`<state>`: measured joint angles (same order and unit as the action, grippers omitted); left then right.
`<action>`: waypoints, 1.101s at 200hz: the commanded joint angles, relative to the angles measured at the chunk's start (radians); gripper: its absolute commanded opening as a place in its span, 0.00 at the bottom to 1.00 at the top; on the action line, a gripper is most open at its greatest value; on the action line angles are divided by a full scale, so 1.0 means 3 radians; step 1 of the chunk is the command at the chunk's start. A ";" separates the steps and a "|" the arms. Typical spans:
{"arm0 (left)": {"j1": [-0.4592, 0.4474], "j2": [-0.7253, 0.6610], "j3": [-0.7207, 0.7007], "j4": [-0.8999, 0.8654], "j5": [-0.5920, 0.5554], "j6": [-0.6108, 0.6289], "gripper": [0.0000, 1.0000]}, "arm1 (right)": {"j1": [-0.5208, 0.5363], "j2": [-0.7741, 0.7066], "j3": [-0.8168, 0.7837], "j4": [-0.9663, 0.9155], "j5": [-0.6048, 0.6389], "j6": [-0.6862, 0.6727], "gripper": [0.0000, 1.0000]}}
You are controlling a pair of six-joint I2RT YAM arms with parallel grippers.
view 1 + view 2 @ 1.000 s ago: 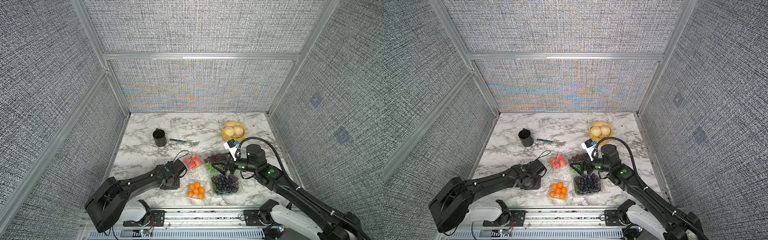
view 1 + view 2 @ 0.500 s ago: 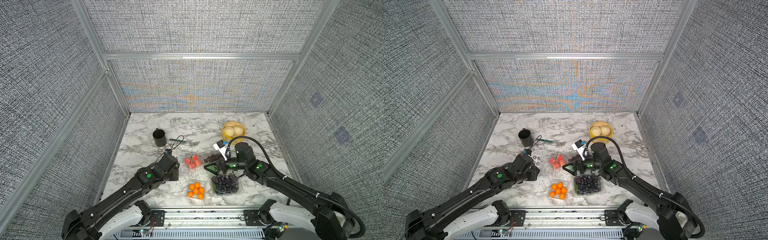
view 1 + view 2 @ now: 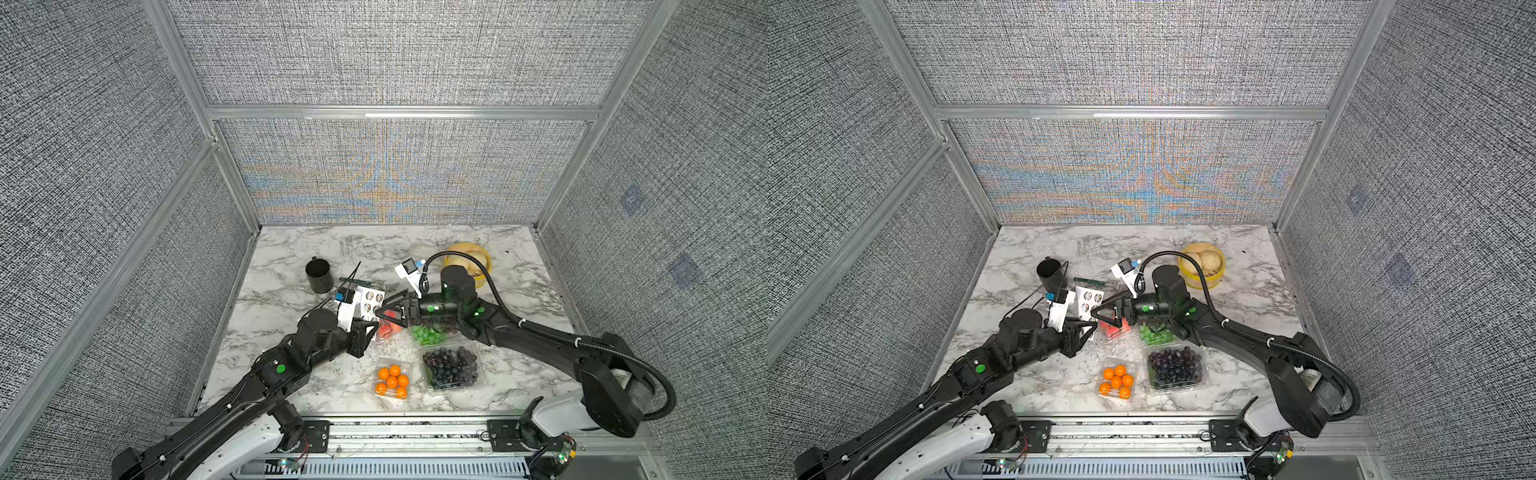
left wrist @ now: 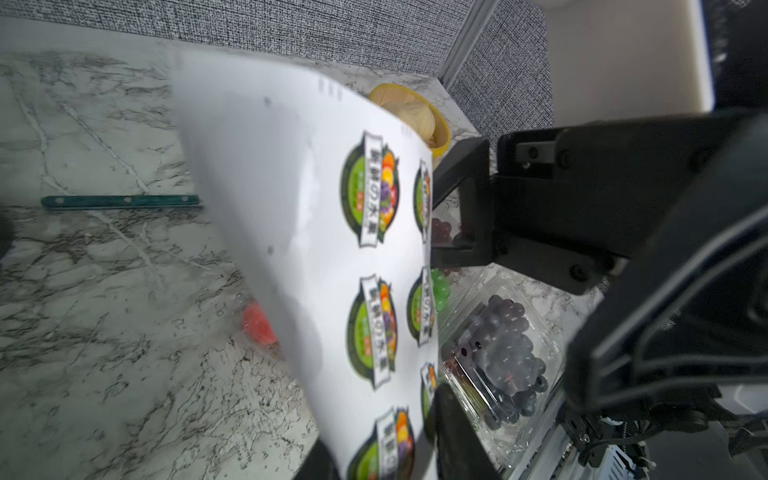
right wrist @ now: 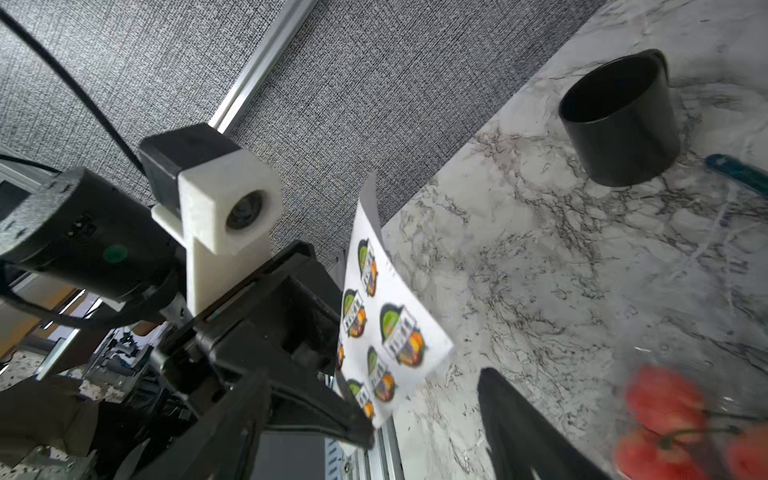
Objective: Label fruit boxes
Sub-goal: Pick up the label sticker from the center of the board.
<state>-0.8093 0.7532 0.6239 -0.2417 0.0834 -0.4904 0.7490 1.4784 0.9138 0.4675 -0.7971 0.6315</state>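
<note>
In both top views the left fingers [image 3: 365,332] clench the lower end of a white sticker sheet [image 3: 368,301]. The sheet stands up from them with its round labels showing. The right fingers [image 3: 392,301] are spread in a wide V with nothing between them, their tips at the sheet's edge. The strawberry box [image 3: 388,330] sits directly beneath them. The red-green grape box [image 3: 428,334] lies under the wrist behind them. The orange-ball box [image 3: 392,380] and the dark grape box [image 3: 451,368] rest side by side on the desk [image 3: 291,374], nearer the robot's base than either pair of fingers. A black cup [image 3: 319,276] stands beyond the left fingers, and a yellow steamer [image 3: 482,270] stands beyond the right wrist.

In a top view the left fingers [image 3: 1077,330], sheet [image 3: 1088,301] and right fingers [image 3: 1106,304] meet above the strawberry box [image 3: 1113,329].

In the left wrist view the sheet [image 4: 299,232] rises from between the left fingers [image 4: 457,436]. The right fingers [image 4: 469,174] stand apart at its far edge, and grapes show through the gap. The dark grape box [image 4: 498,345] lies well below them.

In the right wrist view the sheet [image 5: 386,332] curls out of the left fingers [image 5: 307,274]. One of the right fingers [image 5: 519,428] is blurred beside the strawberry box [image 5: 665,411]. Whether any tip touches the paper cannot be told.
</note>
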 commanded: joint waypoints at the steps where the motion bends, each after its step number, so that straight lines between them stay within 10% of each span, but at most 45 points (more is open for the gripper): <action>1: 0.0003 0.0014 -0.0016 0.0230 0.0077 0.0119 0.32 | 0.0024 0.0025 0.0035 0.0373 -0.0196 0.0067 0.74; 80: 0.0003 -0.0001 -0.0096 0.0401 0.0111 0.0095 0.32 | 0.0006 0.0148 0.0135 0.0199 -0.0159 -0.0095 0.00; 103: 0.0000 0.0043 -0.0076 0.0429 0.0160 0.0116 0.40 | -0.0078 0.0116 0.0122 0.0211 -0.0230 -0.0093 0.00; 145: 0.0018 -0.0102 -0.0023 0.0646 0.0091 0.0278 0.93 | -0.0476 -0.0332 0.0099 -0.0335 -0.0514 -0.0421 0.00; 220: 0.0212 0.0700 0.0759 0.1527 0.1793 0.0978 0.99 | -0.1097 -0.1063 0.0216 -0.1140 -0.1400 -0.1089 0.00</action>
<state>-0.7498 0.9016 0.7979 0.0975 0.4324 -0.2611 0.4343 1.1839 0.9791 0.1661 -1.0821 0.3641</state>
